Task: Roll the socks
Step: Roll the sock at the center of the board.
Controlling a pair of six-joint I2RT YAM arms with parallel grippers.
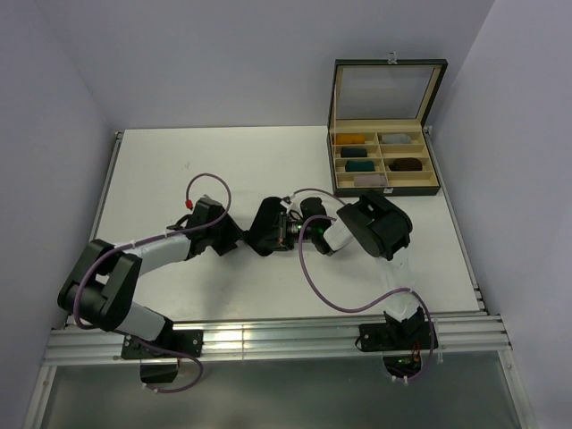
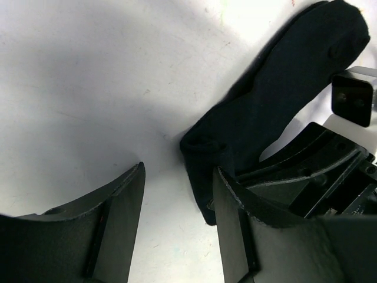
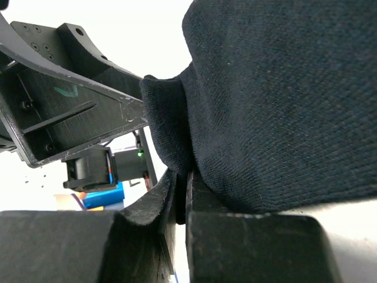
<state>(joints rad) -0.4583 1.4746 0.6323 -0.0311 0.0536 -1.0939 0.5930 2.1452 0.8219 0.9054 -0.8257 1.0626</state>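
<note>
Right gripper (image 3: 181, 180): clenched on a pinched fold of the black sock (image 3: 283, 106). Its two fingers met with only the fabric between them. The rest of the sock filled the upper right of the right wrist view, so its outline was cut off there.

Left gripper (image 2: 178, 170): released, jaws standing apart with bare table (image 2: 88, 88) showing between them. The sock's near end lay in the gap, close against the right-hand finger. Whether it touched that finger could not be told.

Black sock, location: on the table near its middle, between the two grippers. In the left wrist view it ran as one long dark strip away to the far right, with its far tip close to the frame edge. Its weave showed only in the right wrist view.

Top external view: both grippers met near the table's middle, and the sock could be made out as dark fabric between them. Only the wrist views showed the grip.

Compartment box (image 1: 384, 190): far right of the table, lid (image 1: 386, 89) raised. It held rolled bundles, among them mustard (image 1: 351, 138), grey (image 1: 399, 138) and teal (image 1: 359, 166). This was seen from above only, and the remaining bundles were too small to identify.

Purple cable (image 1: 313, 268): looped across the table from the right arm, partly hidden under it.
</note>
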